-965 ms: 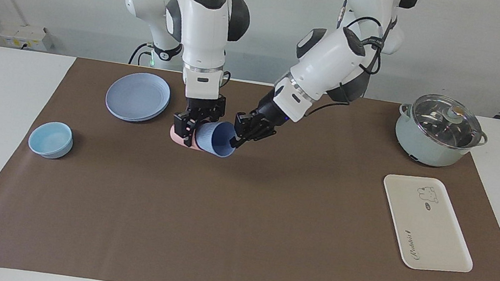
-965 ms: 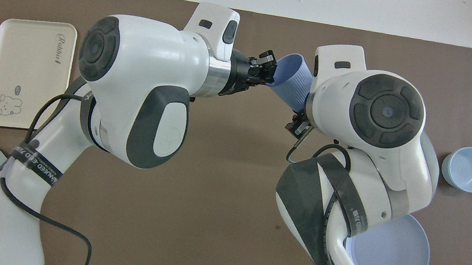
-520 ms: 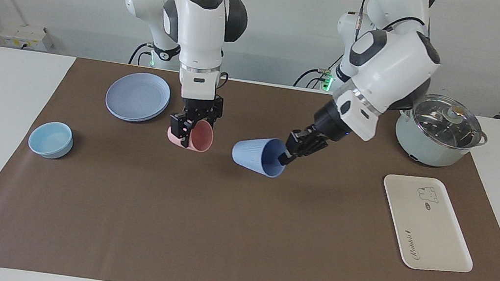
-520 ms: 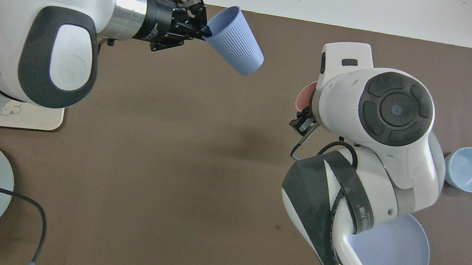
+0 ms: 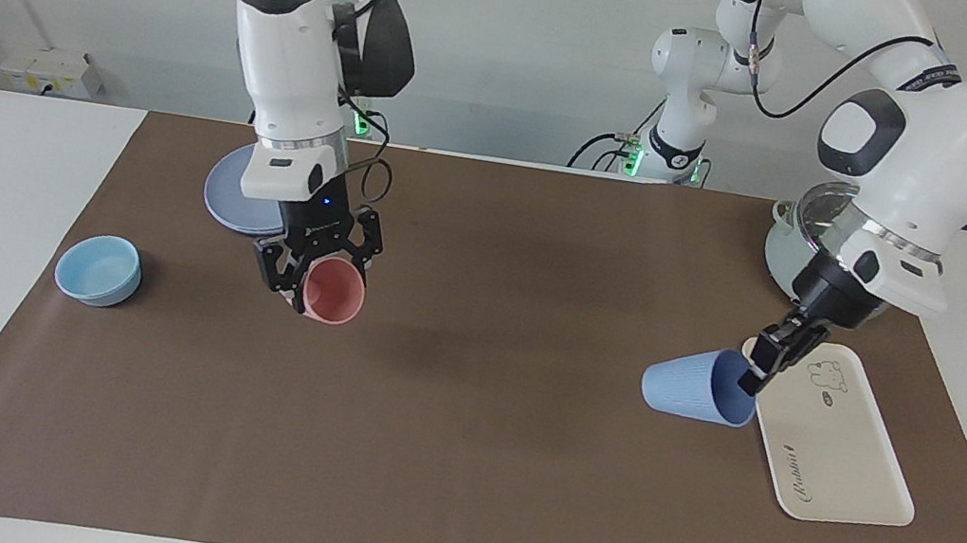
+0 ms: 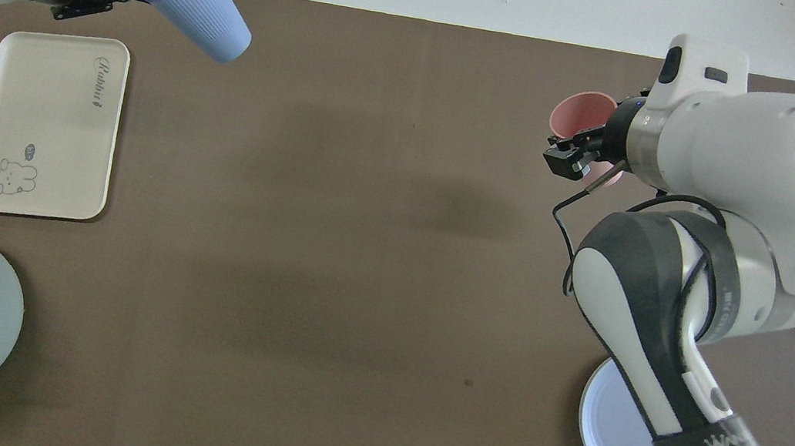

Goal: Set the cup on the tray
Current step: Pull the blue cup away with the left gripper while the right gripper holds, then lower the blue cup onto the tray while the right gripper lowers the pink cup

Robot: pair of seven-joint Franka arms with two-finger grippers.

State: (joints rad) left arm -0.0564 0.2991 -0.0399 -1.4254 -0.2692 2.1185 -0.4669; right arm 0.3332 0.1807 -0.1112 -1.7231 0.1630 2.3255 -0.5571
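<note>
Cup [image 5: 695,393] is the periwinkle tumbler, up in the air, tipped on its side, mouth toward the tray [image 5: 839,459], pinched at the rim by the left end effector [image 5: 758,368], fingers together on the rim wall. In the facing view going left to right: light-blue bowl [image 5: 98,269] on the table [image 5: 455,459] at the right arm's end, round plate [image 5: 230,205] partly covered by the right arm, right end effector [image 5: 312,277] clamped on a pink cup [image 5: 334,291] held off the mat and still moving, then bare mat, then the blue cup just beside the tray's edge, tray flat on the mat, lidded pot [image 5: 788,255] nearer the robots than the tray

Step looks like the carry, nearly over the tray but not on it yet. Next move would need shifting the cup over the tray middle, turning it upright, lowering, then letting go

Hard to tell: how high the cup hangs, whether it overlaps the tray edge. Pot mostly hidden by the left arm; overhead cuts the left arm off at the frame edge
</note>
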